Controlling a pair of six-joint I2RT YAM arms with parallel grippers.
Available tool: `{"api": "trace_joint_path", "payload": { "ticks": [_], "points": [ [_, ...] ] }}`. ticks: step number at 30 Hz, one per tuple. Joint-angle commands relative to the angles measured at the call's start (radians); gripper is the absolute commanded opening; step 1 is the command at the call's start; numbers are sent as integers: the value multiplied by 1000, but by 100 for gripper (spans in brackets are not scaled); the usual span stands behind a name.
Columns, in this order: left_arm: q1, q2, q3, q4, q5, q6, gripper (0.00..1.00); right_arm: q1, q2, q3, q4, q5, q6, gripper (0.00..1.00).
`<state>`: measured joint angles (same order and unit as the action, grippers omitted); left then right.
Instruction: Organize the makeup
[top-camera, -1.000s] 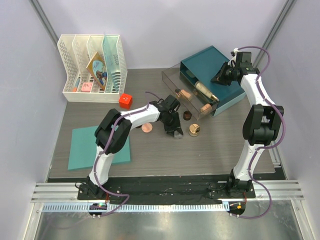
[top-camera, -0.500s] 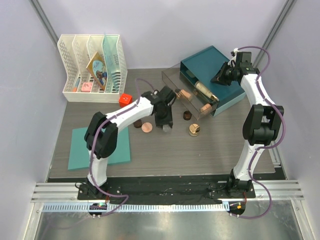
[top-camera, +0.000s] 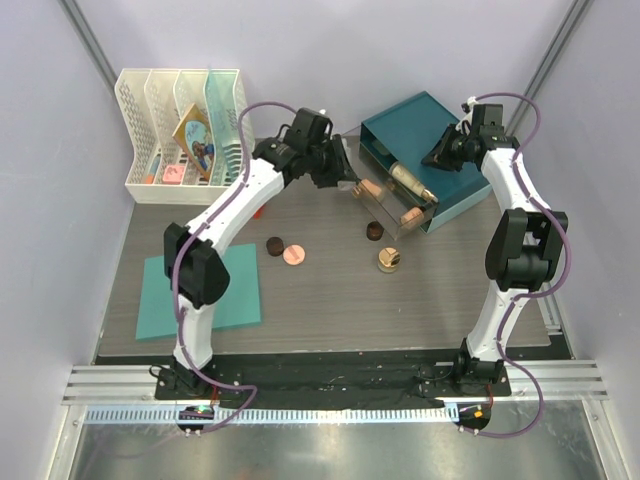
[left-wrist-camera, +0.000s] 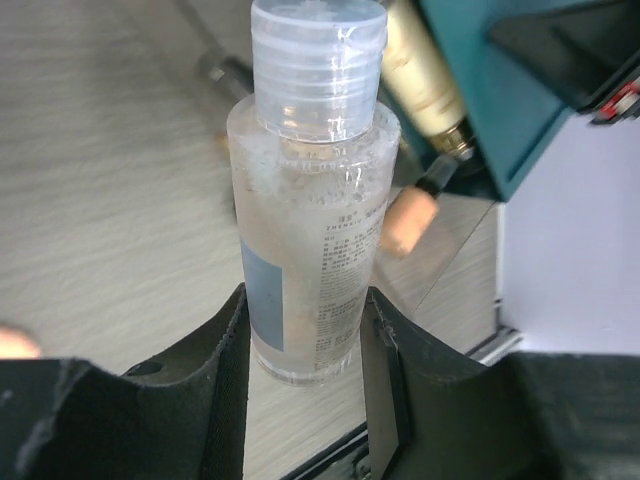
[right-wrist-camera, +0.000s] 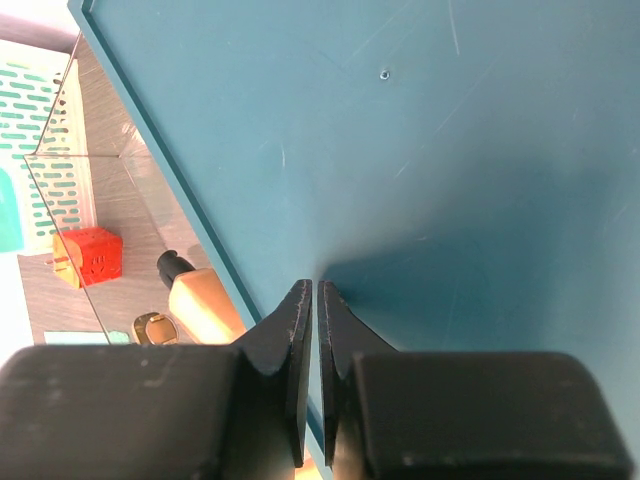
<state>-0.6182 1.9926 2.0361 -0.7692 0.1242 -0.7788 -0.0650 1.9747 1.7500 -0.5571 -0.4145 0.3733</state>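
Observation:
My left gripper (left-wrist-camera: 305, 305) is shut on a clear bottle (left-wrist-camera: 312, 200) with a clear ribbed cap, and it hangs over the left end of the clear tray (top-camera: 352, 148). In the top view this gripper (top-camera: 343, 172) is beside the tray's peach sticks (top-camera: 370, 187). A beige tube (top-camera: 408, 180) and another peach stick (top-camera: 410, 214) lie in the tray. Two dark brown jars (top-camera: 272, 245) (top-camera: 374, 231), a pink compact (top-camera: 292, 255) and a gold-lidded jar (top-camera: 389, 260) sit on the table. My right gripper (right-wrist-camera: 311, 290) is shut and empty, its tips on the teal box (right-wrist-camera: 450, 150).
A white rack (top-camera: 185, 135) with a picture card stands at the back left. A teal mat (top-camera: 200, 295) lies at the front left. A red cube (right-wrist-camera: 88, 255) shows beyond the tray. The teal box (top-camera: 425, 125) stands behind the tray at the back right.
My left arm has swung from the table's middle, near the jars, up and back to the clear tray's left end. The right arm has not moved.

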Motion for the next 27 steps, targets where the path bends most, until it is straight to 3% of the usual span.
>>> {"api": "trace_joint_path", "payload": {
  "ticks": [1,6,10,18,19,20,22,27],
  "points": [
    [14,101,100,195,182,-43,0,17,99,-107,-268,75,-40,13],
    [18,267,272,307,293,-132,1,19,99,-129,-264,75,-39,13],
    [29,353,351,366,305,-226,7,19,92,-130,-264,77,-42,13],
    [66,387,323,410,299,-292,46,19,92,-129,-264,77,-40,13],
    [75,380,313,433,301,-316,53,19,92,-129,-265,75,-40,13],
    [80,376,290,448,302,-326,66,19,93,-127,-265,75,-42,13],
    [86,362,273,472,293,-335,75,19,93,-127,-265,74,-40,13],
    [112,319,250,475,301,-332,78,19,95,-124,-264,72,-40,13]
  ]
}}
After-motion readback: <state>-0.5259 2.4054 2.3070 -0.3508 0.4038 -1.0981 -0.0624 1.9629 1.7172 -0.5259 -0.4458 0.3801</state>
